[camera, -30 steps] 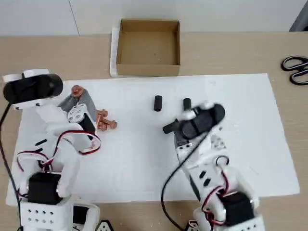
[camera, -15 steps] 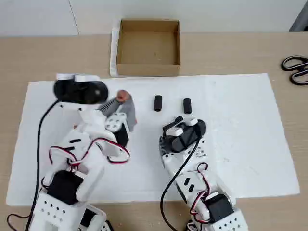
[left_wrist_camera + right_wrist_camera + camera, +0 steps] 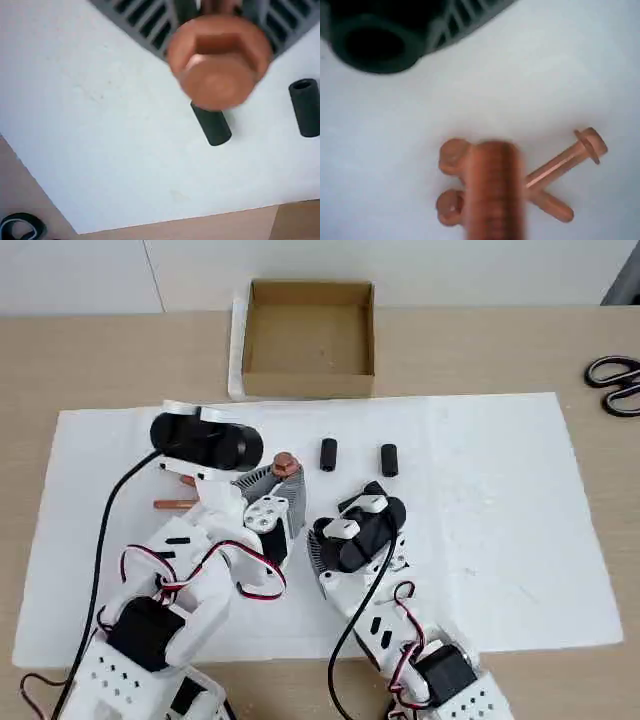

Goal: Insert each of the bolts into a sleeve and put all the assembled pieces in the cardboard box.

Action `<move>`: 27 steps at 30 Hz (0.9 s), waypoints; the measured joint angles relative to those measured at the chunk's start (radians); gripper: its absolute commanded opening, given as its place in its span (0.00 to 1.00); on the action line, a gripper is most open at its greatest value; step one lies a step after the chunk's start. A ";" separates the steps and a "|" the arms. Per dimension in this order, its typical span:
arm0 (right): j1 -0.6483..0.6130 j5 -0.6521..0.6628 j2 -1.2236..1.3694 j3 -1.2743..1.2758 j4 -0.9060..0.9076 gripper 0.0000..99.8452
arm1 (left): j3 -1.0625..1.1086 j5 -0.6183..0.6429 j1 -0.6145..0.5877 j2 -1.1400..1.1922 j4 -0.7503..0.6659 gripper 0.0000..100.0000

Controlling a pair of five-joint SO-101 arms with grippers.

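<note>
Your left pincer has swung its bolt from the left of the sheet to its middle — your right pincer, with its sleeve, has drawn back beside it.

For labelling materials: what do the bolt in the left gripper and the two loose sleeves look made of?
The bolt is copper-coloured with a soft sheen: plated metal or plastic, unclear. The sleeves are matte black tubes without glint, probably plastic or rubber.

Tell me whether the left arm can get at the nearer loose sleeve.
Likely reachable, but not to grasp: the sleeve lies on bare paper just past the left claw, nothing between, yet that claw is shut on a bolt.
</note>
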 measured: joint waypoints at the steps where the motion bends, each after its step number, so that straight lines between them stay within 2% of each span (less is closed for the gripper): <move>1: -0.003 0.000 0.000 0.000 0.000 0.00 | 0.009 0.000 0.005 0.000 0.000 0.01; 12: -0.055 0.000 0.000 0.000 -0.003 0.00 | 0.097 0.002 0.008 0.000 -0.051 0.01; 27: -0.074 0.000 0.000 0.000 -0.023 0.00 | 0.103 0.002 0.029 -0.003 -0.057 0.01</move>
